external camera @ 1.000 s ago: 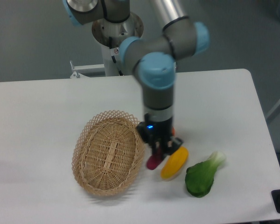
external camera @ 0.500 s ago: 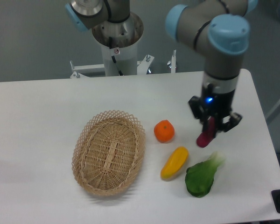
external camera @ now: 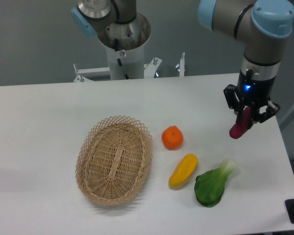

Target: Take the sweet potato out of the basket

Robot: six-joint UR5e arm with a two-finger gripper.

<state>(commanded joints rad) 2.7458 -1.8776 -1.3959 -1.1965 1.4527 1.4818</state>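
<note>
So compared to half a second back, the arm is swinging further right and a bit up: the black two-finger hand (external camera: 247,119) is now sitting out near the right edge of the white worktop (external camera: 49,122), and the small slim magenta-purple sweet potato (external camera: 239,126) is riding along with it. A second ago the same hand was down low right beside the basket, covering the orange fruit, so everything on the worktop is showing now and none of it is shifting.

Going left to right: the oval tan woven wicker basket (external camera: 114,159) with the lacy looped rim is lying left of centre with nothing in it. Just right of it the round orange fruit (external camera: 172,137) is sitting by itself, and below that the elongated yellow-orange vegetable (external camera: 183,170) is lying at a slant. Next to that, the leafy green vegetable with the pale stalk (external camera: 213,182) is lying near the front edge.

Hard to make out: the fingers are dark and blurring together, and the upper part of the sweet potato is hidden between them. Still, the hand is clamping it, closed down to about the tuber's width. The sweet potato is hanging tilted, lower end pointing down-left, lifted above the worktop and well apart from the basket.
</note>
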